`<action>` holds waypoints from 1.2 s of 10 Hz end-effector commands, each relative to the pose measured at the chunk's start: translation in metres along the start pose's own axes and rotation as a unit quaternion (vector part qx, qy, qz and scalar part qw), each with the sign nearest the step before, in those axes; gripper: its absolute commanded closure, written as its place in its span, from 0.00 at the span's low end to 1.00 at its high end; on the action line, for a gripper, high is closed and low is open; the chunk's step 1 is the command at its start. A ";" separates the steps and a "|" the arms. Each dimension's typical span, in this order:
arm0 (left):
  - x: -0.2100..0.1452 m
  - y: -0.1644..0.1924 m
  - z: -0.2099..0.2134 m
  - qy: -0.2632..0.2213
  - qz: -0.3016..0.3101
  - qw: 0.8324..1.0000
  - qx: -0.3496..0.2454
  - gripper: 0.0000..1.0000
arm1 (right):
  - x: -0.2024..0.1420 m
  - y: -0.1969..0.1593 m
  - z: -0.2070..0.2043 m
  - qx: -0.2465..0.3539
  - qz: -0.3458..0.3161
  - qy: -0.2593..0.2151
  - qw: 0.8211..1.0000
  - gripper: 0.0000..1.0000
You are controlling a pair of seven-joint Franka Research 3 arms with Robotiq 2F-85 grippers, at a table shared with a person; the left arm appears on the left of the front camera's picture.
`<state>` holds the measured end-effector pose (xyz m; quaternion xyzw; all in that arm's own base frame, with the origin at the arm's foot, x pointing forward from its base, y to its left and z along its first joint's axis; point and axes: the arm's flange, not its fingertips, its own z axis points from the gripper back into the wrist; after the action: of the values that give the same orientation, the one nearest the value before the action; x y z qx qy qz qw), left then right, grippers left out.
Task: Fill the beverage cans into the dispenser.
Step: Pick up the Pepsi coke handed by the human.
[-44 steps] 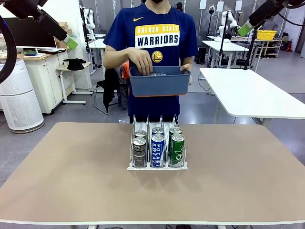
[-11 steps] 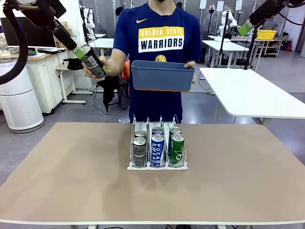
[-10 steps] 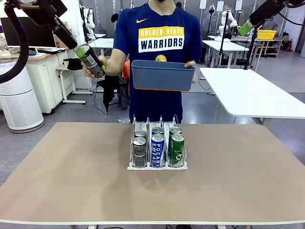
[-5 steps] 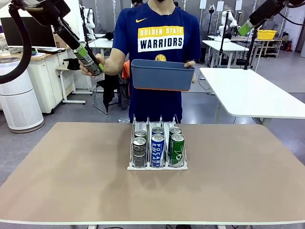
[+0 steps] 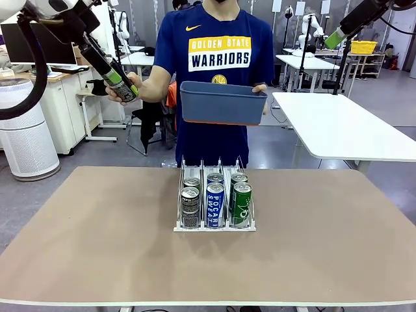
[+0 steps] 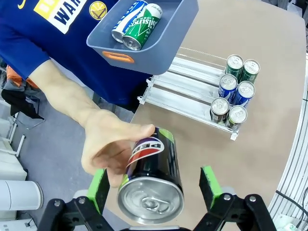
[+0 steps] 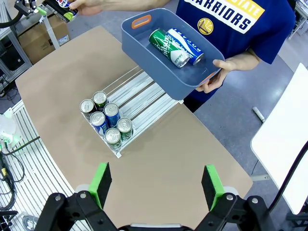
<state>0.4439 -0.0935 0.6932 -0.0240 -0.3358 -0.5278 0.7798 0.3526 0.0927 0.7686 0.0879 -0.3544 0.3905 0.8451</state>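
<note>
The person's hand [image 6: 108, 149] holds a black Pepsi can [image 6: 151, 185] out between the fingers of my left gripper [image 6: 155, 184]. The jaws stand open around it, with small gaps on both sides. In the front view this happens high at the far left, where the left gripper [image 5: 119, 83] is. The dispenser [image 5: 214, 227] stands mid-table with several cans [image 5: 215, 203] at its front, two per lane. My right gripper [image 7: 156, 185] is open and holds nothing. It hangs high above the table at the right gripper [image 5: 334, 39] spot, top right.
The person's other hand holds a blue-grey tub [image 5: 222, 107] above the table's far edge. A blue can [image 7: 185, 44] and a green can [image 7: 166, 42] lie in it. A white table [image 5: 344, 127] stands behind at the right. The brown table [image 5: 97, 240] is bare around the dispenser.
The person took a black can from the tub and brought it to my left gripper. Over the last second, can and gripper drifted slightly closer together. The right arm stayed still.
</note>
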 end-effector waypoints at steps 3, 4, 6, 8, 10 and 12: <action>-0.010 0.006 -0.004 -0.010 -0.003 1.000 -0.008 0.00 | 0.000 0.000 0.000 0.000 0.000 0.000 1.000 0.00; -0.003 0.003 -0.002 -0.006 -0.004 1.000 -0.005 0.00 | 0.000 0.000 0.000 0.000 0.000 0.000 1.000 0.00; -0.003 0.003 -0.002 -0.006 -0.004 1.000 -0.005 0.00 | 0.000 0.000 0.000 0.000 0.000 0.000 1.000 0.00; -0.001 0.002 -0.005 0.004 -0.005 1.000 0.001 0.59 | 0.000 0.000 0.000 0.000 0.000 0.000 1.000 0.00; -0.001 0.005 -0.004 0.014 -0.007 1.000 0.000 1.00 | 0.000 0.000 0.000 0.000 0.000 0.000 1.000 0.00; -0.001 0.003 -0.005 0.020 0.000 1.000 0.000 0.88 | 0.000 0.000 0.000 0.000 0.000 0.000 1.000 0.00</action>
<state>0.4468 -0.0942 0.6891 -0.0236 -0.3316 -0.5354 0.7764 0.3527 0.0927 0.7686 0.0879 -0.3544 0.3905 0.8451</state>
